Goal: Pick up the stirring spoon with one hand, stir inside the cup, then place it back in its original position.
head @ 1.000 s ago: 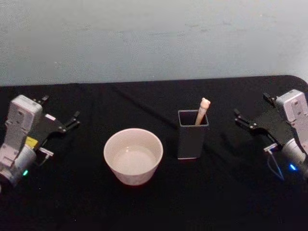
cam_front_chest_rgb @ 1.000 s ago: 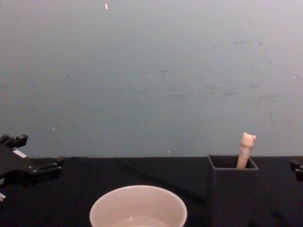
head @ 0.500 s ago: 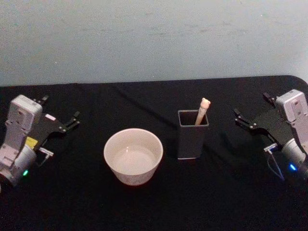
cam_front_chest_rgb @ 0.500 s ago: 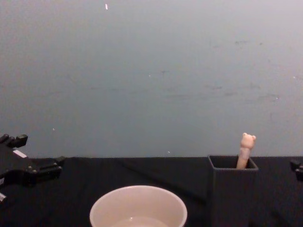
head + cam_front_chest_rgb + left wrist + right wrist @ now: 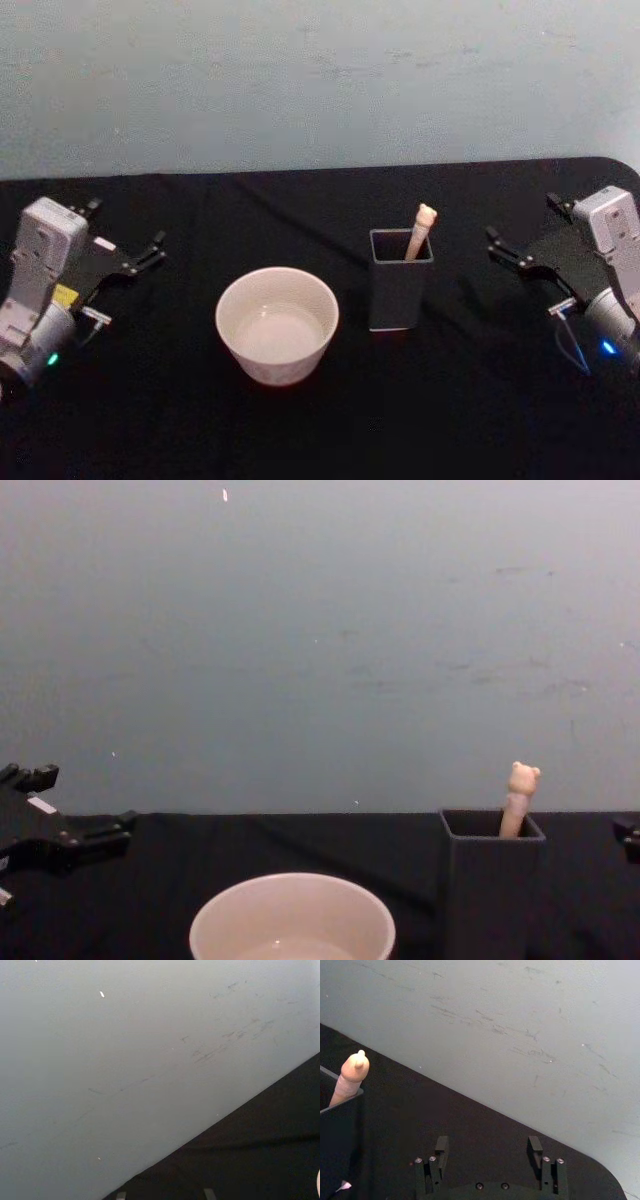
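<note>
The stirring spoon (image 5: pixel 422 228) stands in the dark grey square holder (image 5: pixel 400 285), its original position, with the beige bear-topped handle (image 5: pixel 520 788) sticking out above the rim. To the holder's left sits the cream-white cup (image 5: pixel 277 325) holding a little clear liquid. My left gripper (image 5: pixel 125 225) rests open at the table's left side, well away from the cup. My right gripper (image 5: pixel 522 220) rests open at the right side, a short way from the holder. In the right wrist view the open right gripper (image 5: pixel 488 1147) faces the wall, with the spoon handle (image 5: pixel 351 1077) and holder (image 5: pixel 340 1125) off to one side.
A black cloth covers the table (image 5: pixel 330 430), with a plain grey-blue wall (image 5: pixel 320 630) behind it. The cloth's far right corner (image 5: pixel 610 165) is rounded. Bare cloth lies between each gripper and the two vessels.
</note>
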